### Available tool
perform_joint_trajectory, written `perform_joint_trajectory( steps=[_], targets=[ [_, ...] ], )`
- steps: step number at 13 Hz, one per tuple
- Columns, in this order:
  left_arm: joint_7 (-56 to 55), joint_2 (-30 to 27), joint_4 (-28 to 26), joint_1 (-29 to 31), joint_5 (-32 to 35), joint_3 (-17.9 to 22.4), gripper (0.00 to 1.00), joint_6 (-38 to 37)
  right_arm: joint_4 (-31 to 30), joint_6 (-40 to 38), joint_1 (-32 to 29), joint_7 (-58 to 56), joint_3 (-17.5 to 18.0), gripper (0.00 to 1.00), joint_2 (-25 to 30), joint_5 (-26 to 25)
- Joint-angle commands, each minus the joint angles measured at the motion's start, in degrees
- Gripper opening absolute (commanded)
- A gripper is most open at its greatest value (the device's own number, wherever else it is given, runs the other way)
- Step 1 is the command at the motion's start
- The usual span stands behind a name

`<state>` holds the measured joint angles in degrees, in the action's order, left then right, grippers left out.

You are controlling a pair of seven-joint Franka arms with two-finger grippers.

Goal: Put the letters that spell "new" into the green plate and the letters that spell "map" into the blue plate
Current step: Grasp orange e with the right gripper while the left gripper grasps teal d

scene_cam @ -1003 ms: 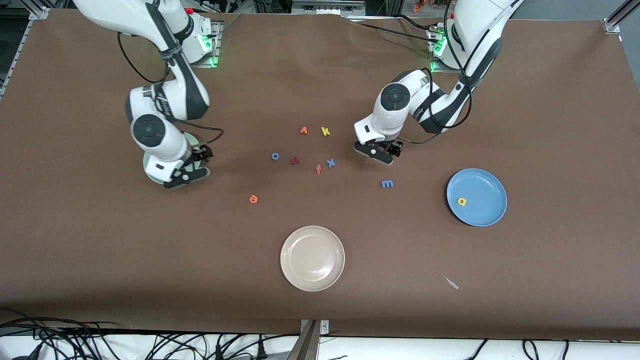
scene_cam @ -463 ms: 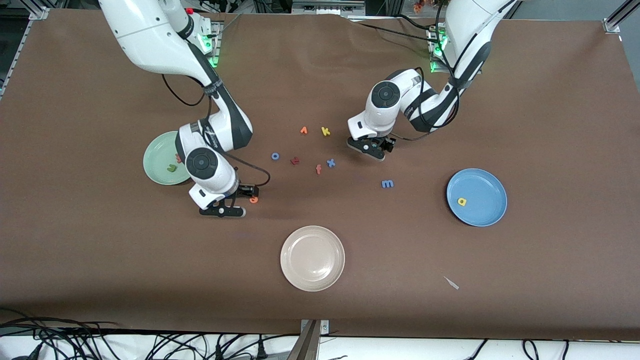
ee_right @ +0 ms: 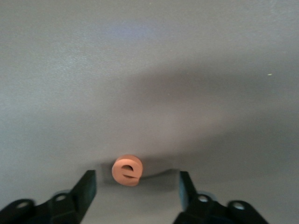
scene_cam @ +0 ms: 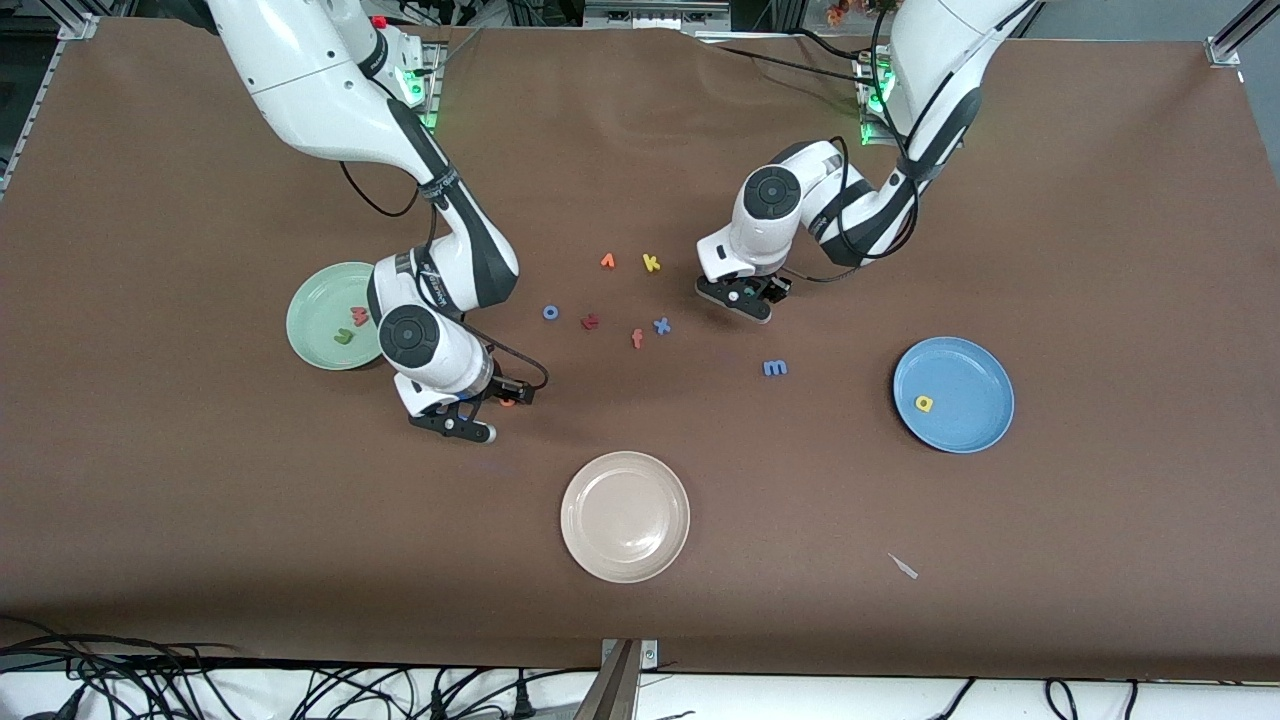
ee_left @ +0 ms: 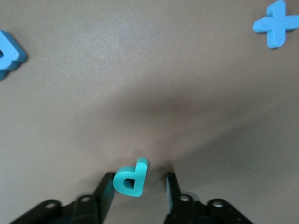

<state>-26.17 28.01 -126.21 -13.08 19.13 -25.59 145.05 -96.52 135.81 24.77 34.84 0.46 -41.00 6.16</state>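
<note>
- My left claw point(ee_left: 138, 189) is spread around the teal "p" point(ee_left: 131, 178), mid-counter; next I pinch it.
- My right claw point(ee_right: 135, 189) is spread around the orange "e" point(ee_right: 127, 170); pinch next.

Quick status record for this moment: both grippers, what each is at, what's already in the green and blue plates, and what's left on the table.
left gripper: down at the table, fingers open either side of the teal p, one finger touching it
right gripper: down at the table, fingers open either side of the orange e, not touching
green plate: olive n and salmon w inside
blue plate: yellow a inside
blue m: on the table, beside the blue plate, untouched
cream plate: no letters in it
</note>
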Motion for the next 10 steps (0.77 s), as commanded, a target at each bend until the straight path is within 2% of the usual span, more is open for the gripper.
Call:
perform_joint_trajectory(
  steps=[1, 3, 4, 7, 8, 9, 10],
  targets=[
    [-1.6, 0.2, -0.6, 0.6, 3.0, 0.0, 0.43, 0.8, 1.2, 0.7, 0.5, 0.6, 0.1, 0.53, -1.4, 0.8],
    [-1.6, 0.2, -0.6, 0.6, 3.0, 0.0, 0.34, 0.8, 1.2, 0.6, 0.8, 0.3, 0.1, 0.26, -1.4, 0.2],
    [-1.6, 0.3, -0.6, 0.6, 3.0, 0.0, 0.31, 0.8, 1.2, 0.6, 0.9, 0.1, 0.1, 0.18, -1.4, 0.0],
    [-1.6, 0.4, -0.4, 0.6, 3.8, 0.1, 0.28, 0.8, 1.3, -1.2, 0.8, -0.9, -0.3, 0.13, -0.3, -0.2],
    [-1.5, 0.5, -0.4, 0.6, 3.9, 0.2, 0.28, 0.8, 1.3, -4.8, 0.5, -2.9, -0.5, 0.12, 1.4, -0.2],
    [-1.5, 0.6, -0.2, 0.7, 3.9, 0.3, 0.23, 0.8, 1.0, -8.9, 0.4, -6.9, -1.6, 0.12, 3.2, -0.2],
    [-1.4, 0.6, 0.1, 0.9, 3.9, 0.3, 0.21, 0.5, -0.4, -13.1, 0.4, -12.7, -3.8, 0.12, 5.5, -0.2]
  ],
)
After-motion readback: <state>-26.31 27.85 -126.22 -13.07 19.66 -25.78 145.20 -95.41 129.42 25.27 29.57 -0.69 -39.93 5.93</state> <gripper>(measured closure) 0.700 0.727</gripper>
